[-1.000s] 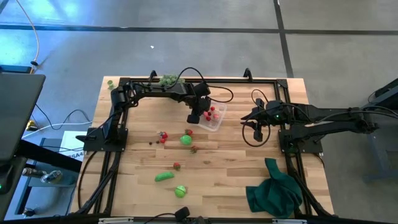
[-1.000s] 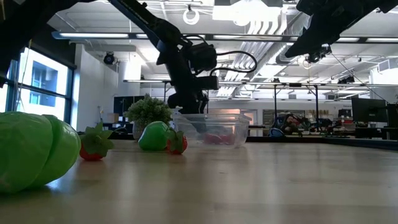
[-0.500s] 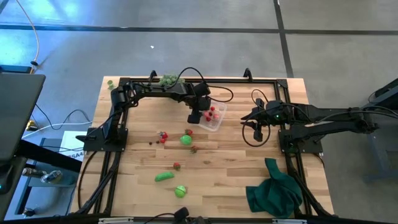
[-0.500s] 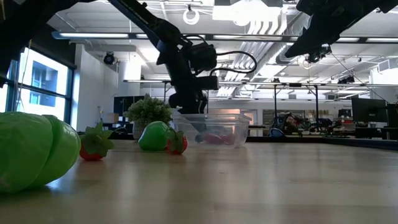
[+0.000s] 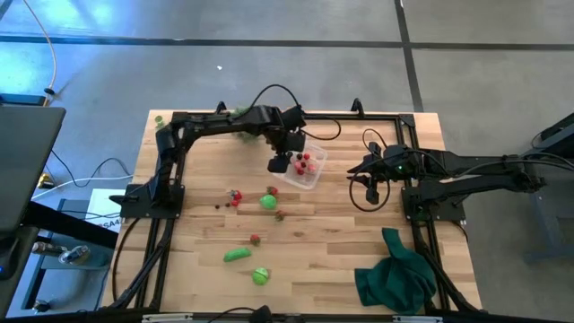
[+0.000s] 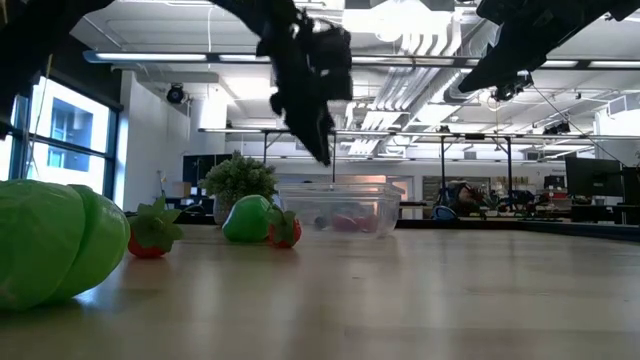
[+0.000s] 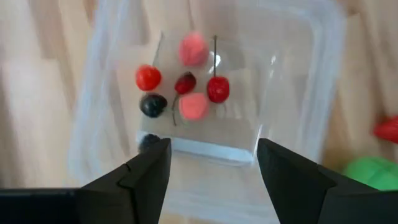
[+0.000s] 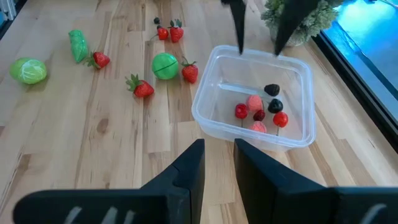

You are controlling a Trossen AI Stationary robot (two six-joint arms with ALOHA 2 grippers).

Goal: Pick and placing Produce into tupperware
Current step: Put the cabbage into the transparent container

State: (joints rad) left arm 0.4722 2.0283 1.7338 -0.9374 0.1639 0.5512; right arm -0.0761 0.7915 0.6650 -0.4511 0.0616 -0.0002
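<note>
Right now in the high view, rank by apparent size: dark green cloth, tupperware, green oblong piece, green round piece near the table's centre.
1. dark green cloth
2. tupperware
3. green oblong piece
4. green round piece; it and the oblong piece look close.

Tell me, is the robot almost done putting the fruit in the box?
Not yet. Several berries already lie in the tupperware. The left gripper hangs open and empty above it; the right gripper waits beside it. Strawberries, a green ball and a green oblong piece lie on the table.
</note>
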